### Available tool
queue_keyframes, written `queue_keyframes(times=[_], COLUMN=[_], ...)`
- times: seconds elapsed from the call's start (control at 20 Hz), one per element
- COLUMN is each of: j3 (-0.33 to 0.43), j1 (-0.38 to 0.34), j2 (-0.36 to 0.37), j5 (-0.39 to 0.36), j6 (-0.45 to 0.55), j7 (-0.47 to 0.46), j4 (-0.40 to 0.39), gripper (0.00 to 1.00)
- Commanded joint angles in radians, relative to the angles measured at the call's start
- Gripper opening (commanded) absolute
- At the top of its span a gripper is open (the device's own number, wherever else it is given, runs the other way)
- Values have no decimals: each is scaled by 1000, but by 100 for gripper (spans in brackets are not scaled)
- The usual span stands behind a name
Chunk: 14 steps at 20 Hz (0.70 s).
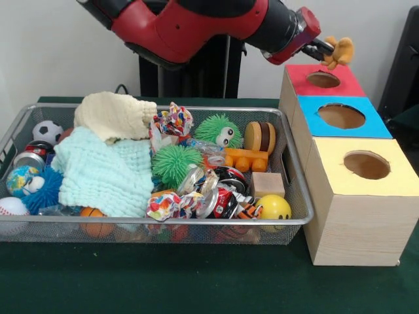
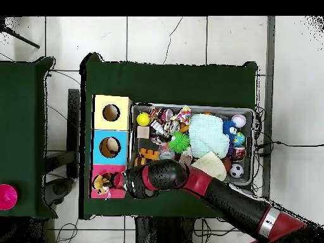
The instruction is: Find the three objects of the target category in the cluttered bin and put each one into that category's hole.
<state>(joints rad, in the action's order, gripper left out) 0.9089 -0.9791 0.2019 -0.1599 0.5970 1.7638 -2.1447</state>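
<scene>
My gripper (image 1: 329,50) is shut on a tan-brown teddy bear (image 1: 339,51) and holds it in the air just above the round hole of the red-topped box (image 1: 347,85). In the overhead view the teddy bear (image 2: 100,183) sits over that box's hole, with the gripper (image 2: 112,182) beside it. The silver wire-mesh bin (image 1: 296,196) lies to the left of the boxes in the front view, full of clutter; it also shows in the overhead view (image 2: 253,114). I see no yellow duck or other plush animal in the bin.
A blue-topped box (image 1: 376,127) and a yellow-topped box (image 1: 393,186) stand in a row in front of the red one. The bin holds a mint cloth (image 1: 105,173), a cream cloth (image 1: 114,114), green spiky balls (image 1: 173,163), a yellow smiley ball (image 1: 275,208) and a soccer ball (image 1: 47,131).
</scene>
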Motion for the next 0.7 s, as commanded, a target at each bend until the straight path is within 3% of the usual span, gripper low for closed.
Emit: queue_keyframes(times=[0.05,0.5,0.7], j3=[-11,16,33], j1=[-11,-40,-52], j2=[-148,-276,-299], j5=[-110,-284,-301], j6=[-108,-50,15], j7=[-150,-303,-327], j4=[130,263,316], gripper=[0,0,0])
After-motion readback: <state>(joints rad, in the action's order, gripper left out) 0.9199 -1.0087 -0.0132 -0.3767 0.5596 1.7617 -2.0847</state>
